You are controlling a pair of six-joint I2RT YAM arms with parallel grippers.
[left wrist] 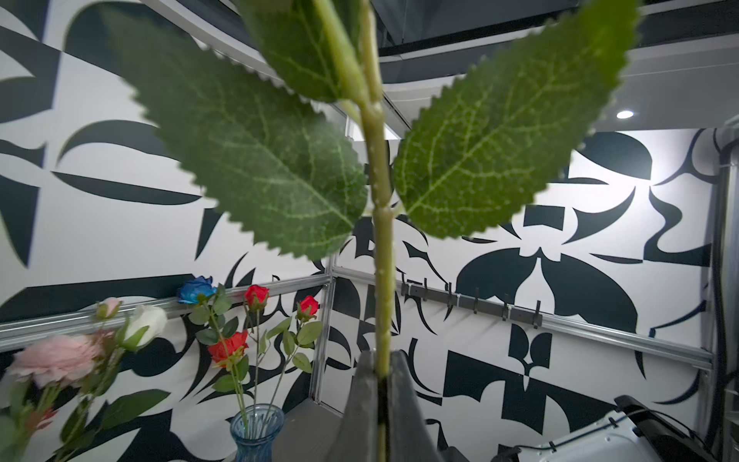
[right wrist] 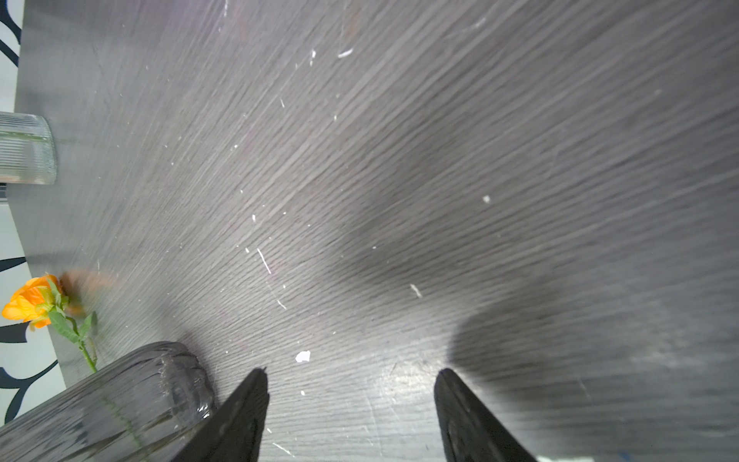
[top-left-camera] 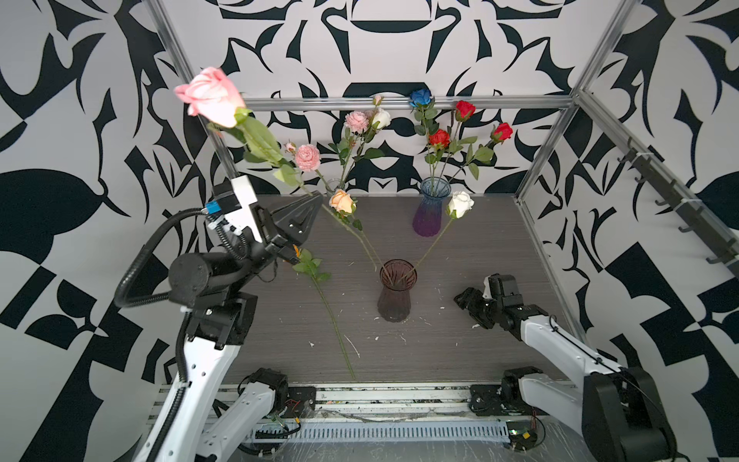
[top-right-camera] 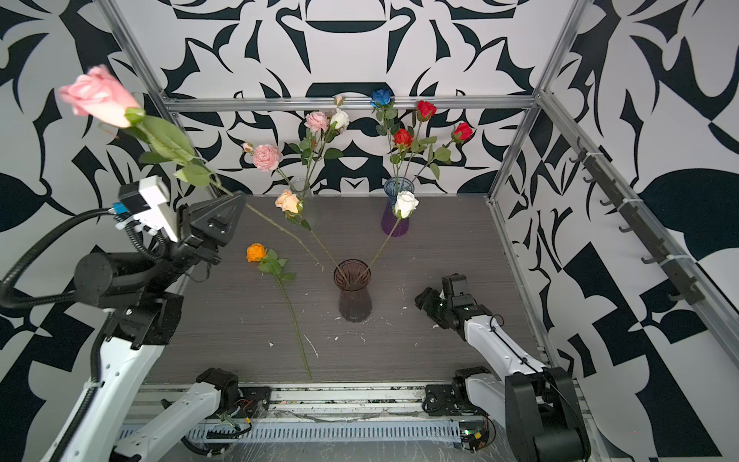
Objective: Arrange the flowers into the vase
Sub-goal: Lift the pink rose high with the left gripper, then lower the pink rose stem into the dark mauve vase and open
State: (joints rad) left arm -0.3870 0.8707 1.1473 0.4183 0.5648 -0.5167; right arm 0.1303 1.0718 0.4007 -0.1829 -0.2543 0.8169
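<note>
1. right gripper (right wrist: 352, 372): jaws apart, empty, low over the table (top-left-camera: 440, 352) just beside the smoky brown vase (top-left-camera: 394, 298). Probably kept there to stay out of the insertion path.
2. orange rose (top-right-camera: 256, 253) lies flat on the table left of that vase, not yet placed. In a top view its stem (top-left-camera: 332, 320) shows, but the head is mostly hidden behind the left arm.
3. smoky brown vase holds a peach rose (top-left-camera: 342, 201) and a white rose (top-left-camera: 460, 204), which lean apart.
4. left gripper (left wrist: 383, 362): clamped on the pink rose (top-left-camera: 210, 96) stem below the leaves, head high and tilted outward. That angle aims the lower stem end at the vase mouth. The tip looks just outside the rim; can't confirm.
5. back: blue-purple vase (top-left-camera: 432, 208) with blue rose (top-left-camera: 420, 97) and red roses (top-left-camera: 440, 138). The clear vase (top-right-camera: 304, 196) with frilly pink blooms (top-left-camera: 308, 157) is hard to make out.
</note>
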